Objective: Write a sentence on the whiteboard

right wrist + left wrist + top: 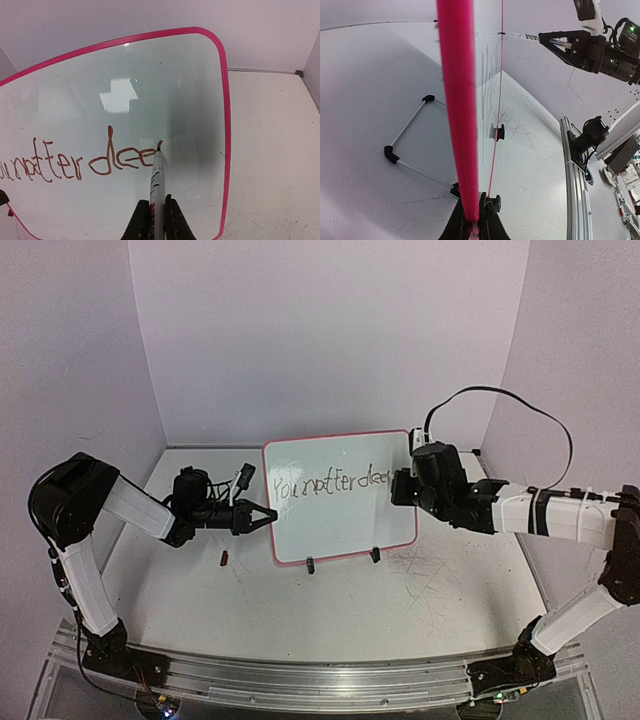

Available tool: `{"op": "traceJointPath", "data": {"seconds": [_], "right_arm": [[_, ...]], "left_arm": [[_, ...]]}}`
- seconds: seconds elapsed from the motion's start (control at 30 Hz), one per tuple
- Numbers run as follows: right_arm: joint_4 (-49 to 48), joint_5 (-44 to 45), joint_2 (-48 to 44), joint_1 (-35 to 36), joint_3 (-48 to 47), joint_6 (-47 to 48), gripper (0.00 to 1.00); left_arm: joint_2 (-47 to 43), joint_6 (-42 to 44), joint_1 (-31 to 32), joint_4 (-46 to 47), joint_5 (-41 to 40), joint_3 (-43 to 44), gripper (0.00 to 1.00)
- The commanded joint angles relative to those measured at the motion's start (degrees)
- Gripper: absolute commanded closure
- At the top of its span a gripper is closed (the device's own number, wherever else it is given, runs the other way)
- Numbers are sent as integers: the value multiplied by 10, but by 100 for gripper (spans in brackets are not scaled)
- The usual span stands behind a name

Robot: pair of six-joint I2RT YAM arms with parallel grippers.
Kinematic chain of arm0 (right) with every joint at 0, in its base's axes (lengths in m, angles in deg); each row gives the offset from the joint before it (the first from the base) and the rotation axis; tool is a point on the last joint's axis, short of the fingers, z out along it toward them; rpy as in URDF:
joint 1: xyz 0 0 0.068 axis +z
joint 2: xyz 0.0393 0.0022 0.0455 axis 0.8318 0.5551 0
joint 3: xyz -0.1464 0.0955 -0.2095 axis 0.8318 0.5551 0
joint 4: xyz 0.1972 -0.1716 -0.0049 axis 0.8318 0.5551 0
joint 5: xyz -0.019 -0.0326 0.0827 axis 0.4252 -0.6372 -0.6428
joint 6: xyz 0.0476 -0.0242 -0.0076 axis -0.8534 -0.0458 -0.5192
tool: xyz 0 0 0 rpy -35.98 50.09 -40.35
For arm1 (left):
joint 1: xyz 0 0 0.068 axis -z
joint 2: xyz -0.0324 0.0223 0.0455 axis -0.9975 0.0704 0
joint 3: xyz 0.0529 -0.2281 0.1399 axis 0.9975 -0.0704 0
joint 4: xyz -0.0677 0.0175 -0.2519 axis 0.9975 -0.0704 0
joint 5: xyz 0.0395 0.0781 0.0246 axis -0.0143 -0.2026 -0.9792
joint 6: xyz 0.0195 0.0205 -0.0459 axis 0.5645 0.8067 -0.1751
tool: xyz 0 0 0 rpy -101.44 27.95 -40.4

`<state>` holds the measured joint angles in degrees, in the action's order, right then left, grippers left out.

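Reached low from the left of the top view, forearm level, left tool (268,517) closed tight on the pink left rim of the whiteboard (340,530). Stretched in from the right, elbow bent, right tool (396,488) clamped around a marker (156,180), its tip pressed to the board just after the last letter of the sentence (75,162). Had the board upright on two black feet mid-frame on the scuffed white counter (430,590), pale lilac walls (300,330) behind. Showed a small dark red piece (224,559) on the counter below the left tool.
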<state>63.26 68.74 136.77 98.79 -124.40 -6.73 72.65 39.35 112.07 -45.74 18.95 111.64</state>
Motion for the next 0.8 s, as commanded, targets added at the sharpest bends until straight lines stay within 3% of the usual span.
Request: {"op": "traceJointPath", "data": {"seconds": [0.0,0.77], "right_arm": [[16,-11,-15,0,13,-19,100],[22,-2,-32,4,-11,-11,100]], "left_arm": [[1,35,7,-29,-44,15,100],[0,36,8,-31,-45,14,100]]}}
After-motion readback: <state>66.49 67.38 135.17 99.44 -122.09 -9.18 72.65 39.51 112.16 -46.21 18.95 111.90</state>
